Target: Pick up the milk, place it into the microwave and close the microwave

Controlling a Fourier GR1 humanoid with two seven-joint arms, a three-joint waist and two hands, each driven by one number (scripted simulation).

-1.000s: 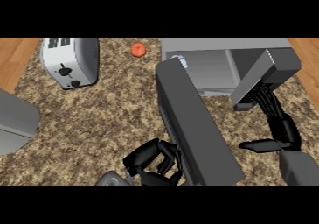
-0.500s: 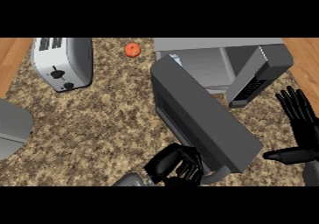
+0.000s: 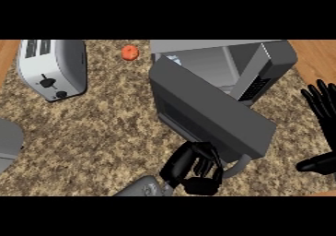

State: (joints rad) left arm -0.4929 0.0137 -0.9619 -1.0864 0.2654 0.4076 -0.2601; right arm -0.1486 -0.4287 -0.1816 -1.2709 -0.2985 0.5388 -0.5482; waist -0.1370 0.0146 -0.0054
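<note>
The grey microwave [image 3: 269, 62] stands at the back right with its door [image 3: 211, 110] swung partly out towards me. Behind the door's top edge, a small white and blue bit [image 3: 172, 58] shows inside the cavity; it may be the milk, most of it hidden. My left hand [image 3: 194, 169] is low in the middle, fingers curled against the door's lower outer corner, just left of the door handle [image 3: 237, 167]. It holds nothing that I can see. My right hand [image 3: 325, 110] is at the right edge, fingers straight and spread, apart from the microwave.
A silver toaster [image 3: 51, 67] stands at the back left. A small orange-red fruit [image 3: 130, 52] lies between the toaster and the microwave. A grey rounded object [image 3: 3, 145] juts in at the left edge. The speckled counter [image 3: 95, 129] meets wood at both far sides.
The right hand has drawn away from the microwave's control panel to the right edge and opened out. The left hand has come up to the door's lower corner, and the door stands at a narrower angle.
</note>
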